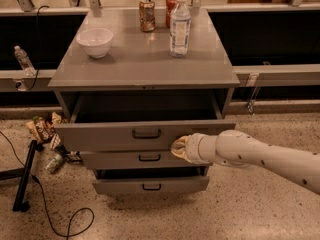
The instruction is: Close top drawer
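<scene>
floor (150, 219): speckled stone
counter (135, 66): white bowl (95, 41), two cans (147, 14), water bottle (179, 25)
top drawer (100, 136): partly out
claw (180, 148): against its front; closed

Noted on grey cabinet top (140, 66): white bowl (95, 42) at left, clear water bottle (179, 25) right of centre, bronze soda can (147, 15) and red can (171, 8) toward rear. On floor (240, 214) at left: crumpled snack wrappers (43, 129), black cable (56, 223), black stand leg (25, 176). Small bottle (23, 60) on left ledge.
</scene>
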### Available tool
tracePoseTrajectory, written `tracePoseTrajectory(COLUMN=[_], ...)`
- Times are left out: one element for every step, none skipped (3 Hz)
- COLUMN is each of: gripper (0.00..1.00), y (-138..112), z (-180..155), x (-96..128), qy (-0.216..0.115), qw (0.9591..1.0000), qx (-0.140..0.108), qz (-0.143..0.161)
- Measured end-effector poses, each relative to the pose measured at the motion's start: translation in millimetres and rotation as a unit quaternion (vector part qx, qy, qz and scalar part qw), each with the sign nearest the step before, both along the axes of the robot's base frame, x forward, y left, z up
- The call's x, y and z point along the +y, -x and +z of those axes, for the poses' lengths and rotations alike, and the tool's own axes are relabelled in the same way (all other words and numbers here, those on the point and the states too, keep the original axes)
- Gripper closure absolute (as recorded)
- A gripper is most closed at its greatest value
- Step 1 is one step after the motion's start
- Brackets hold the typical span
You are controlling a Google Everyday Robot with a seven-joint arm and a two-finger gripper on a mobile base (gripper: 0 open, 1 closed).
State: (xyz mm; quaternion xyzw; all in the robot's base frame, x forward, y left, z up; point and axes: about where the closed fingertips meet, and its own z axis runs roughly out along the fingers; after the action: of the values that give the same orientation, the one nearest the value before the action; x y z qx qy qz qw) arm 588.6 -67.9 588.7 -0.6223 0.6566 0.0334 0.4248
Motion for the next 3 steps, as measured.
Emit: tracePoseTrajectory(gripper=[1.00, 1.00, 1.00], y=[-25, -42, -59], z=[-9, -13, -12], x=[-3, -8, -15], qy=[0.010, 0.017, 0.031], qw=[0.9999, 0.9998, 0.9992], qx=[-0.001, -0.003, -0.008], qz=[0.003, -0.004, -0.024])
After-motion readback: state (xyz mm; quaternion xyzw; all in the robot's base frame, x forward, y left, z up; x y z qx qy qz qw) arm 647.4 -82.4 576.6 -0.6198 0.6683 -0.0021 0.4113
